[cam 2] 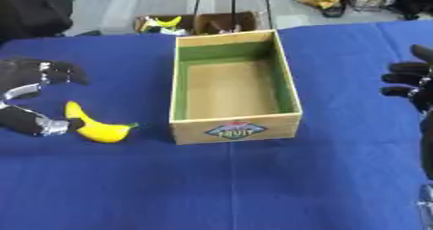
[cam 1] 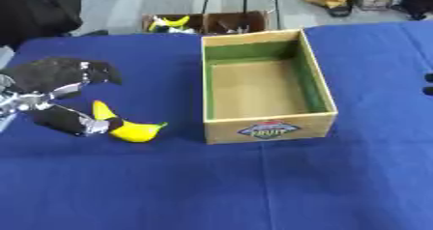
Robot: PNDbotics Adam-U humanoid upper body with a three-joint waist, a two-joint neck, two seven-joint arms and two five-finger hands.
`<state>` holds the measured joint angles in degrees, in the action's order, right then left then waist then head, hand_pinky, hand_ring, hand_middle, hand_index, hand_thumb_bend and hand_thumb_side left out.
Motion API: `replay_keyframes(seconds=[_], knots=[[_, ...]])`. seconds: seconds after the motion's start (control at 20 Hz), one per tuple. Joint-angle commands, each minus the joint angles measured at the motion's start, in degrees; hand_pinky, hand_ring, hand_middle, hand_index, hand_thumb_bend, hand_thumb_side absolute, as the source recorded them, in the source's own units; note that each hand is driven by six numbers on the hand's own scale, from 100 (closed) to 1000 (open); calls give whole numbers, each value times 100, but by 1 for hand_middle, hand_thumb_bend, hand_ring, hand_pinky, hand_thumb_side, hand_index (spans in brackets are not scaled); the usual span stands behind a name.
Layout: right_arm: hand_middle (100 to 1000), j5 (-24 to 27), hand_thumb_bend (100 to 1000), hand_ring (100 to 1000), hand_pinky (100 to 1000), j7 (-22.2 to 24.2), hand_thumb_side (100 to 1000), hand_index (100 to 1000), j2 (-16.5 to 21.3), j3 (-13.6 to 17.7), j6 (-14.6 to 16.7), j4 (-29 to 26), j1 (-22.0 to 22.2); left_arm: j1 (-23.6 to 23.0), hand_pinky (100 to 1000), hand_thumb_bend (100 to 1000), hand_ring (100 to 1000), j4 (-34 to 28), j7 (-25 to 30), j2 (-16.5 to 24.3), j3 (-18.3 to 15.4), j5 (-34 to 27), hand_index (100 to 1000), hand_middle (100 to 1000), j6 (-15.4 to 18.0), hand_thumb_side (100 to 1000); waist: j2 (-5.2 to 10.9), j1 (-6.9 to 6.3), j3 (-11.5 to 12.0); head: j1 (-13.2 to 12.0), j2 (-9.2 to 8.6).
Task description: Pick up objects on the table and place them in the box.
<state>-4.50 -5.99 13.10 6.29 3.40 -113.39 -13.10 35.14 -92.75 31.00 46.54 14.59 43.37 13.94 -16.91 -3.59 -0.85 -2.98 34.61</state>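
At the left edge of the blue table (cam 1: 253,185) my left hand (cam 1: 59,96) is spread wide, the upper fingers reaching out over the cloth and the thumb (cam 1: 76,121) over the banana (cam 1: 131,129). The thumb's tip is well above the banana, only overlapping it in view. Nothing is closed round the fruit, so I hold nothing yet. The banana lies flat on the cloth, its curved yellow body running from below my thumb toward the box (cam 1: 265,127), its greenish tip pointing at the box's near left corner and stopping just short of it. The box stands open and empty, green inside its walls, a fruit label on its front face. As I judge it, this is the reach-and-grasp step: I am set over the first object, not yet gripping. Next I should bring the fingers down over the banana's middle and close against the thumb, then lift high enough to clear the box wall before carrying it right. My right hand (cam 2: 412,86) waits at the right edge of the right eye view, dark fingers relaxed, well apart from the box.
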Motion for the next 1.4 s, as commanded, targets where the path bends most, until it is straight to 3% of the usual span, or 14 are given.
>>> replay_keyframes(seconds=[0.05,0.4,0.7,1.05,1.4], knots=[[644,-34,100,677,625,21,1000,866,125,-8,6,-120,-37,188,644,412,860,-9,614,69,-63,-85,895,852,60,789,87,3,-12,-40,-72],[644,-36,100,677,625,31,1000,866,125,-11,4,-116,-33,383,650,314,865,178,1633,-23,-60,-370,906,875,-22,690,72,-1,-33,-60,-52],[643,-30,100,677,626,47,1000,866,120,-17,5,-109,-30,609,676,321,880,631,2040,-165,-8,-235,909,871,23,669,75,-7,-69,-99,-20],[642,-25,100,678,625,68,1000,864,122,-23,10,-106,-40,810,709,500,905,1259,2096,-301,129,28,948,906,260,696,57,-24,-116,-150,-9],[642,-20,100,678,625,87,1000,864,122,-28,11,-109,-50,902,705,543,905,1601,2096,-397,85,306,943,901,453,697,41,-31,-120,-153,-17]])
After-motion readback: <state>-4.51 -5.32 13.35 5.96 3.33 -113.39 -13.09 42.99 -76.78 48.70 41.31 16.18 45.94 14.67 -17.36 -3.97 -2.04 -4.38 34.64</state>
